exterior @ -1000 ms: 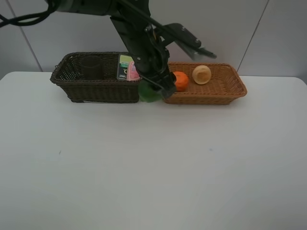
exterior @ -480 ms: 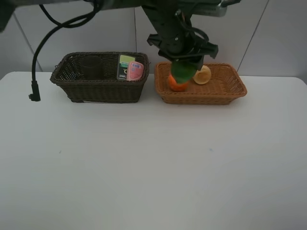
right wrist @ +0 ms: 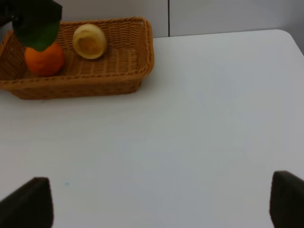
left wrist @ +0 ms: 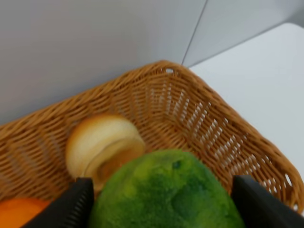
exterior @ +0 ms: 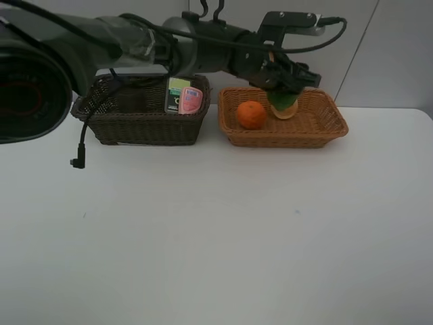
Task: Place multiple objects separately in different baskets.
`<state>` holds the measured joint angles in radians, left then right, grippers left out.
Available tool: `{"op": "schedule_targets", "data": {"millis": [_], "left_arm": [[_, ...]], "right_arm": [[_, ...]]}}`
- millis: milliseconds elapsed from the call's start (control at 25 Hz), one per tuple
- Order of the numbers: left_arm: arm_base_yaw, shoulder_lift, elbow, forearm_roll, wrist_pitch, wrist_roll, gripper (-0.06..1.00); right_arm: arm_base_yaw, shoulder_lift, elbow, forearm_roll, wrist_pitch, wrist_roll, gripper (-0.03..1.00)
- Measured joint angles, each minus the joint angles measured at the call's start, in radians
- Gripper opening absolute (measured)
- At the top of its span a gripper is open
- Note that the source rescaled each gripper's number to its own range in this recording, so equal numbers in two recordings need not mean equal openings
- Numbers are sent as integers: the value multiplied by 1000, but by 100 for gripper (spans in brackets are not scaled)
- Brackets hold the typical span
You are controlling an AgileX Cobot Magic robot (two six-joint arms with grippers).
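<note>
The left end effector (exterior: 283, 91) reaches across the middle from the left side and hangs over the light orange-tan basket (exterior: 318, 131), pinching the green oval fruit (exterior: 282, 100) between its two dark fingers (left wrist: 71, 209), which the left wrist view shows on either side of the fruit. The fruit is still held above the basket floor, over the pale peach-like fruit (exterior: 285, 108) and just beside the orange (exterior: 251, 114). The risk from here is a release straight above the peach-like fruit: the green fruit would probably land on a rounded surface, roll, and either knock its neighbours or tip toward the low rim, since this basket is shallow. A release from too high could also bounce it out onto the worktop (exterior: 216, 230). The exterior view alone shows the dark brown basket (exterior: 101, 125) with the pink bottle (exterior: 191, 100), the green-labelled bottle (exterior: 177, 91) and a dark cup shape, hard to make out. The left wrist view gives the close overlap of green fruit and peach-like fruit. The right wrist view shows the right end effector (right wrist: 156, 202) spread wide and empty, well apart from the basket, over bare worktop.
</note>
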<state>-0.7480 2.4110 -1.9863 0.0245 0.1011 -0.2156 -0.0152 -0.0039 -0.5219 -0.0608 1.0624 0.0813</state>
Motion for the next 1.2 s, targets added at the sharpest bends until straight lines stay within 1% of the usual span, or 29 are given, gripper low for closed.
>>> {"op": "schedule_targets", "data": {"millis": [160, 320, 680, 720, 840, 880, 960, 1080, 1200], "left_arm": [[0, 53, 0, 0, -65, 30, 77], [0, 91, 0, 0, -91, 71, 77], [0, 110, 1, 0, -134, 77, 77], [0, 110, 1, 0, -136, 77, 79], [0, 110, 1, 0, -148, 77, 94], [0, 110, 1, 0, -151, 77, 97], [0, 110, 1, 0, -154, 77, 99], [0, 102, 1, 0, -144, 77, 100], [0, 67, 1, 0, -69, 77, 100]], "right_arm": [[0, 0, 0, 0, 0, 0, 97], [0, 0, 0, 0, 0, 0, 97], [0, 0, 0, 0, 0, 0, 97], [0, 0, 0, 0, 0, 0, 97], [0, 0, 0, 0, 0, 0, 97], [0, 0, 0, 0, 0, 0, 97], [0, 0, 0, 0, 0, 0, 97], [0, 0, 0, 0, 0, 0, 97], [0, 0, 0, 0, 0, 0, 97]]}}
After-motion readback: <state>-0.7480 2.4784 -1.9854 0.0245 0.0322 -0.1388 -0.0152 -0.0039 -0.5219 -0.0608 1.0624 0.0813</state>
